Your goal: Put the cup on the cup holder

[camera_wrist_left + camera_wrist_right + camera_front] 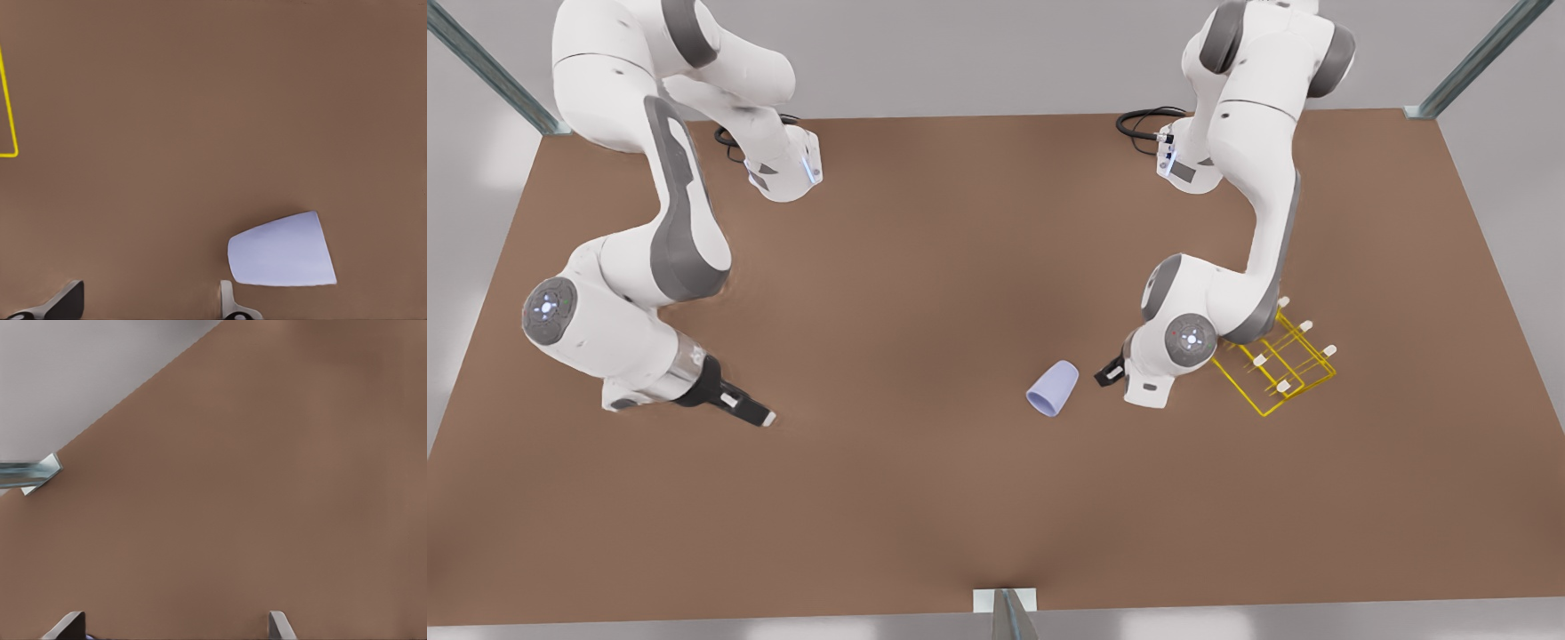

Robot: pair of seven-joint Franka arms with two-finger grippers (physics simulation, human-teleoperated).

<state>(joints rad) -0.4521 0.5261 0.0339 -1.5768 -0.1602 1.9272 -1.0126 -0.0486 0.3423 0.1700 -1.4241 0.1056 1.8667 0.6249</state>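
Lavender-blue tapered handleless cup [1053, 389] lying on its side on brown table [925, 267], just beside left gripper [1110, 372], narrow end seemingly nearer; jaws apart, cup outside them. Yellow wire cup holder [1280, 369] behind that arm. Right gripper [751, 409] waiting well apart, spread wide. No writing legible.

— Any lettering, labels, brand marks or numbers legible on the arms, the table or the objects?
— None; the surfaces pictured carry no readable text, figures or signs of any kind
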